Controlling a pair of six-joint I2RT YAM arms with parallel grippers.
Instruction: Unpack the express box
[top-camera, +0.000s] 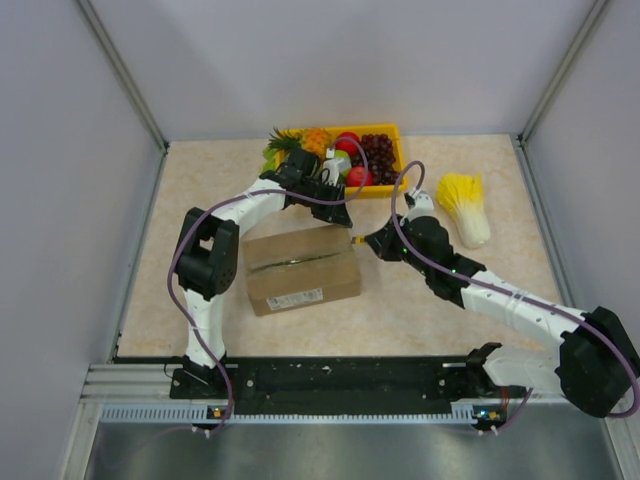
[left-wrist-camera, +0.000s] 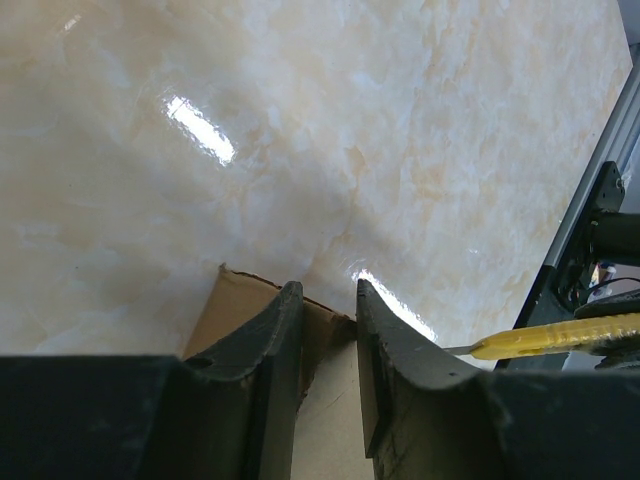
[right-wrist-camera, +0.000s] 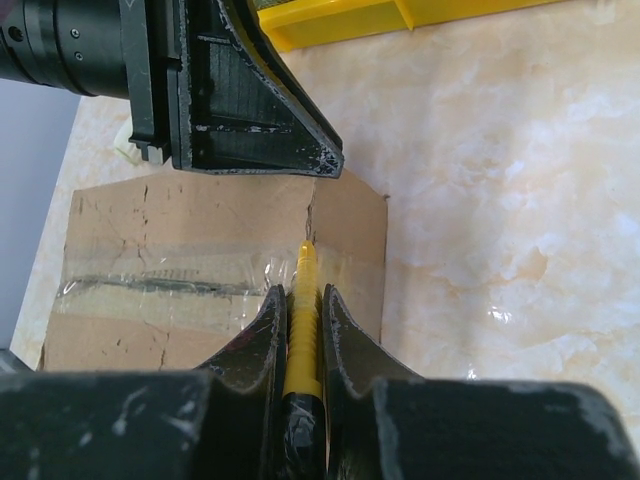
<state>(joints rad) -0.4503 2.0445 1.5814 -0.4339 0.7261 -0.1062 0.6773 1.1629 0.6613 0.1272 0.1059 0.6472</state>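
The express box is a brown carton in the middle of the table, with a white label on its near side and clear tape along its top seam. My left gripper comes down on the box's far right corner. Its fingers stand a little apart with cardboard between them. My right gripper is shut on a yellow utility knife, at the right end of the box. The knife tip sits just off the tape at that end. The knife also shows in the left wrist view.
A yellow tray of fruit stands at the back, just behind the left gripper. A yellow-green cabbage lies to the right, behind the right arm. Grey walls close in both sides, and a metal rail runs along the near edge.
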